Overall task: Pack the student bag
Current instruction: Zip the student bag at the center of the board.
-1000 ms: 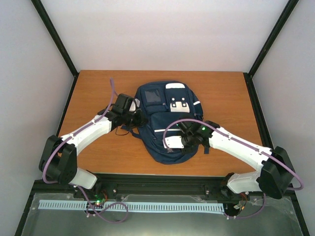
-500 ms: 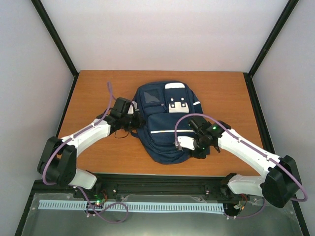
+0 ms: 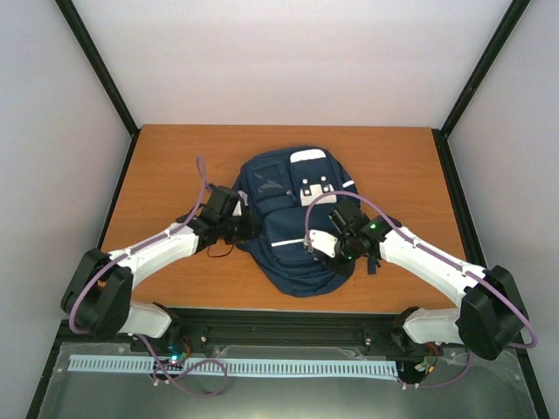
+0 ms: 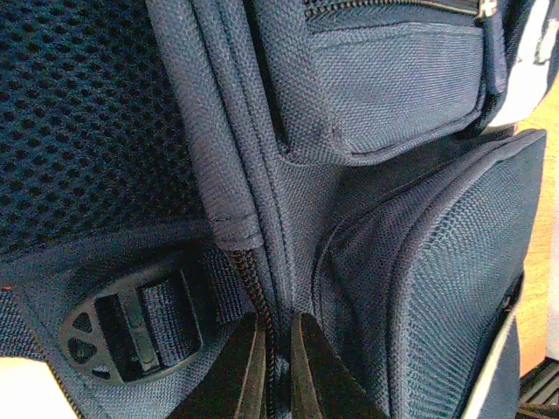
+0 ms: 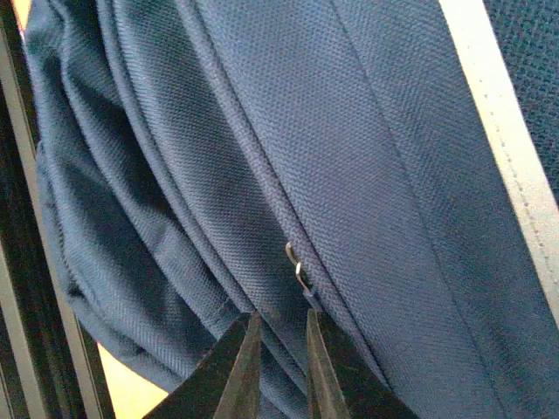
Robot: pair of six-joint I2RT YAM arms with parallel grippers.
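There is one student bag (image 3: 290, 262) here, and two arms, each with one tool. The bag lies flat in the middle of the surface (image 3: 175, 166), its lower end close to the near edge, with the left arm (image 3: 157, 249) at its left side and the right arm (image 3: 428, 257) at its right. The left tool (image 4: 278, 323) is closed down to a sliver, pinching the bag's zip seam just beside a black strap buckle (image 4: 127, 327). The right tool (image 5: 283, 319) is almost closed, tips a narrow slit apart against the fabric, right under a small metal zip pull (image 5: 297, 266). I cannot tell if it grips that pull.
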